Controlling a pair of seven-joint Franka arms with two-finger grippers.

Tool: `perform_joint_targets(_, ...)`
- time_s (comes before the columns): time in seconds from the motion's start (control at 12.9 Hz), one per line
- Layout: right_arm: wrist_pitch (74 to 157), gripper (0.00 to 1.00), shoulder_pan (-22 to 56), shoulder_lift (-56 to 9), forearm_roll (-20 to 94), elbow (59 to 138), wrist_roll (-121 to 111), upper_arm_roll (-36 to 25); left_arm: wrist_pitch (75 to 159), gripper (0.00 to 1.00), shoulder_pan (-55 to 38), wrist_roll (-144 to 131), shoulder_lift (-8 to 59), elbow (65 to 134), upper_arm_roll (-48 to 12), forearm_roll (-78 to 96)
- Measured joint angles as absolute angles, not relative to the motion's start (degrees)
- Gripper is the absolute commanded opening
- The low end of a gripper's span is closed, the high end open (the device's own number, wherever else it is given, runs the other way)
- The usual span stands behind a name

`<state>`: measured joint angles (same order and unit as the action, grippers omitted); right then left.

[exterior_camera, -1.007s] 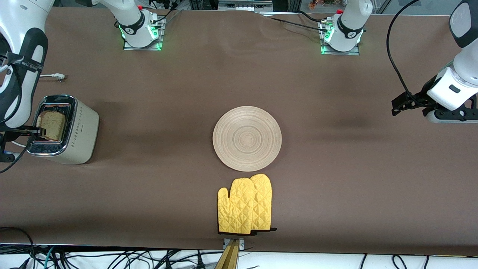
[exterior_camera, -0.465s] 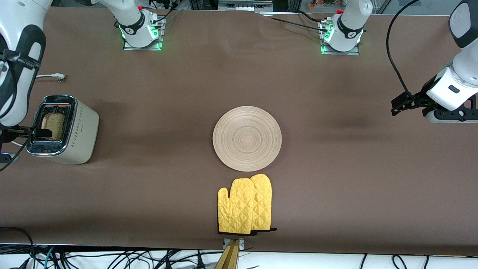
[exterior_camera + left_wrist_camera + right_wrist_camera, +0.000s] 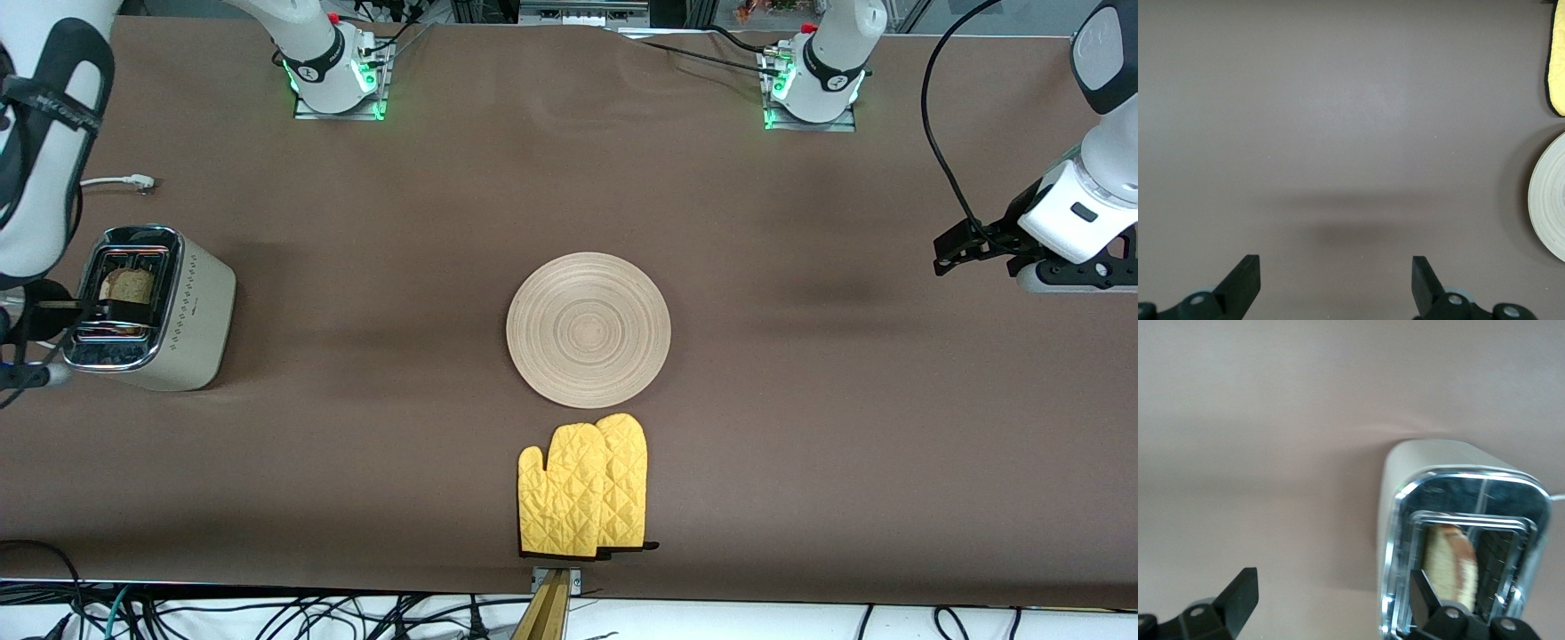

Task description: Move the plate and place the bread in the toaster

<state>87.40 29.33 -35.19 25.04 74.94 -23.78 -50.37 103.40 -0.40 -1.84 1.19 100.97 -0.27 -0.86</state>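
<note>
The toaster (image 3: pixel 182 307) stands at the right arm's end of the table. The bread (image 3: pixel 126 285) stands up out of one of its slots, with much of its face showing. In the right wrist view the toaster (image 3: pixel 1431 463) and the bread (image 3: pixel 1448 563) also show. My right gripper (image 3: pixel 71 342) (image 3: pixel 1333 600) is open and empty above the toaster; one fingertip is over the chrome top, the other over the table beside it. The plate (image 3: pixel 589 329) lies empty at the table's middle, and its rim (image 3: pixel 1546 207) shows in the left wrist view. My left gripper (image 3: pixel 944 252) (image 3: pixel 1335 280) waits open over bare cloth at the left arm's end.
A pair of yellow oven mitts (image 3: pixel 582 489) lies nearer to the front camera than the plate, close to the table's edge. A mitt's edge (image 3: pixel 1557 60) shows in the left wrist view. The toaster's white cord and plug (image 3: pixel 133 182) lie on the cloth beside the toaster.
The bread still stands high and tilted in the slot. My right gripper has let go of it and drawn upward. The left arm has hardly moved.
</note>
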Motion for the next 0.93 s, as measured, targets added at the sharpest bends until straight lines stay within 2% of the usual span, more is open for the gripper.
perform_joint_targets(0.31,87.0,1.00,33.5,-33.8,24.9,74.6,-23.8,-49.9,103.4,1.00,-0.4,-1.8,1.2,101.0,-0.3,-0.9)
perform_joint_targets(0.46,87.8,1.00,31.8,-30.9,21.2,74.4,-23.8,-45.3,103.4,1.00,-0.4,-1.8,1.2,101.0,-0.3,-0.9)
perform_joint_targets(0.77,95.5,1.00,14.1,-21.0,2.4,76.6,-23.5,-19.2,103.4,1.00,-0.4,-1.8,1.2,101.0,-0.3,-0.9)
perform_joint_targets(0.93,98.4,1.00,9.3,-16.6,-1.2,79.5,-23.4,-12.2,103.4,1.00,-0.4,-1.8,1.2,101.0,-0.3,-0.9)
